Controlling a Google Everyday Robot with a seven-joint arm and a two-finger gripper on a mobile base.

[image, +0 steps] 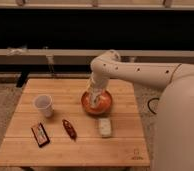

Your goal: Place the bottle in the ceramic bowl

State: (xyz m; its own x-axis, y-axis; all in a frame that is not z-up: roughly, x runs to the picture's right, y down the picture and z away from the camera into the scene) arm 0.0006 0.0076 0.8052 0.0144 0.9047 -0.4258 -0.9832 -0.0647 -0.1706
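Observation:
The ceramic bowl (pixel 107 101), orange inside with a darker rim, sits on the wooden table (pixel 65 152) right of centre. My gripper (pixel 94 101) hangs from the white arm (pixel 135 71) and points down at a slight tilt above the bowl's left half. A pale slim shape at the gripper's tip, over the bowl, may be the bottle (pixel 93 97); I cannot tell it apart from the gripper itself. No bottle stands anywhere else on the table.
A white cup (pixel 43 105) stands at the left of the table. A dark red oblong item (pixel 68 128) and a dark flat packet (pixel 40 134) lie near the front left. A pale oblong object (pixel 105 127) lies just in front of the bowl.

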